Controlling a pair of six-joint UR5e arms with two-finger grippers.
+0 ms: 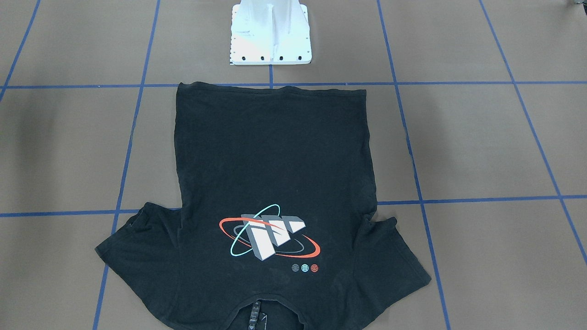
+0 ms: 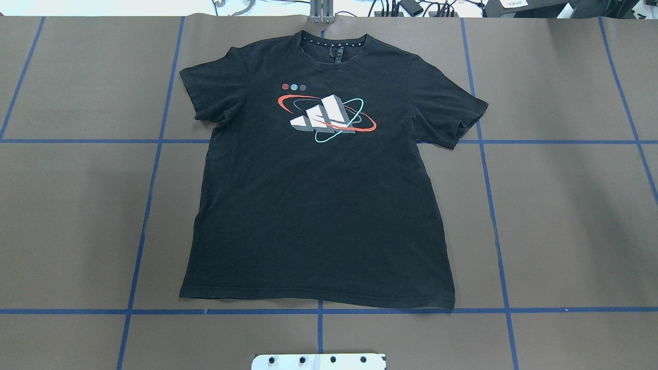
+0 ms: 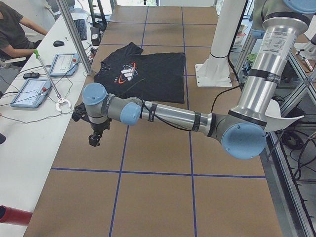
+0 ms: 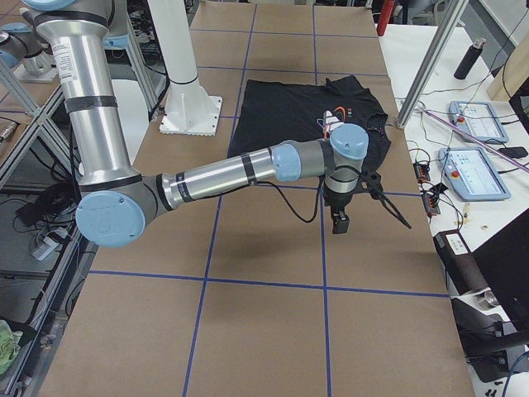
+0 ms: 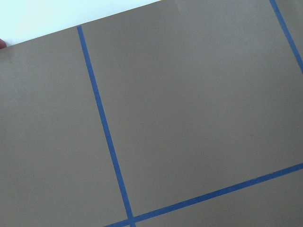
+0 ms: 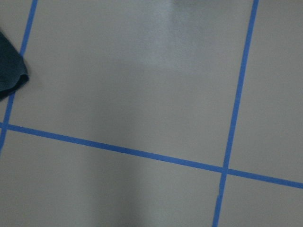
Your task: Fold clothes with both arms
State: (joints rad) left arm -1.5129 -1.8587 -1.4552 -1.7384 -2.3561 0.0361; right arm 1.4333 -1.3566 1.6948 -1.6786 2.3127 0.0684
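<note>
Our left gripper [image 3: 93, 139] and right gripper [image 4: 339, 223] are hanging beside flat T-shirt [image 2: 318, 216], finger gaps we cannot tell, table [image 2: 565, 216] lying open around.

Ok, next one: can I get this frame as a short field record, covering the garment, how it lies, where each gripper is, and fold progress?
garment: black short-sleeved cotton T-shirt, spread flat, print side up
print: white, red and teal orbit-style logo on the chest
orientation: collar away from the white bolted pedestal base, hem toward it
left gripper: over the brown table with blue tape grid, off the shirt; open or shut cannot be told
right gripper: over the table, off the shirt; cannot be told
fold progress: none visible
</note>
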